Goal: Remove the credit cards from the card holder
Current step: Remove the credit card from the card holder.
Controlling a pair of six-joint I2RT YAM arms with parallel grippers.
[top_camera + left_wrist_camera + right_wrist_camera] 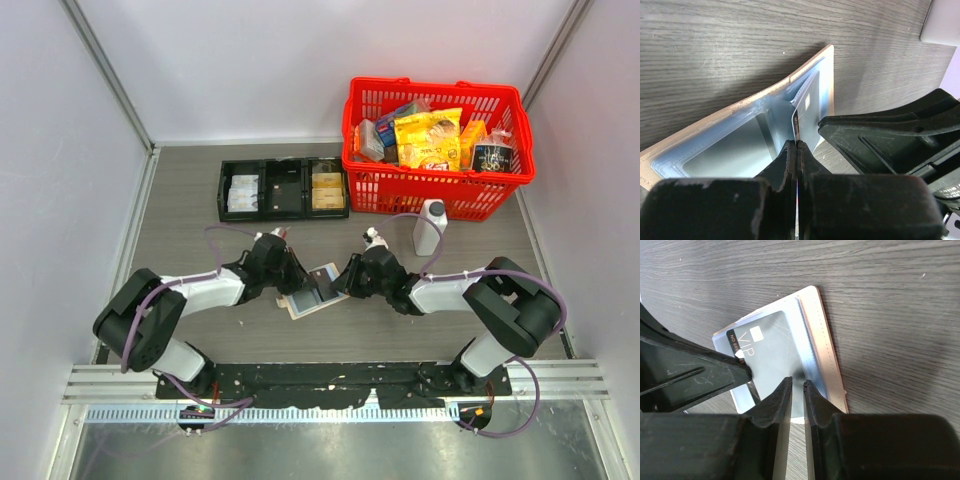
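The card holder [308,300] is lying open on the table, a bit toward the arms from the right end of the black compartment tray [284,189], with its pale blue inside facing up. One credit card [771,347], a silvery-grey one marked VIP with a dark strip down one side, sticks partway out of a pocket.

The left gripper [796,146] is clamped tight on the middle of that card's exposed long edge, with no gap between the fingers at all. The right gripper [797,382] comes in from the opposite side with only a slit between its jaws. It looks like it's nipping the holder's near edge to pin it, though I can't see the contact cleanly.

Key bit imo: the card lies crosswise to the left jaws, its long edge facing them. So the left arm is the one placed to draw it out by that edge, with the right stopping the holder from following.
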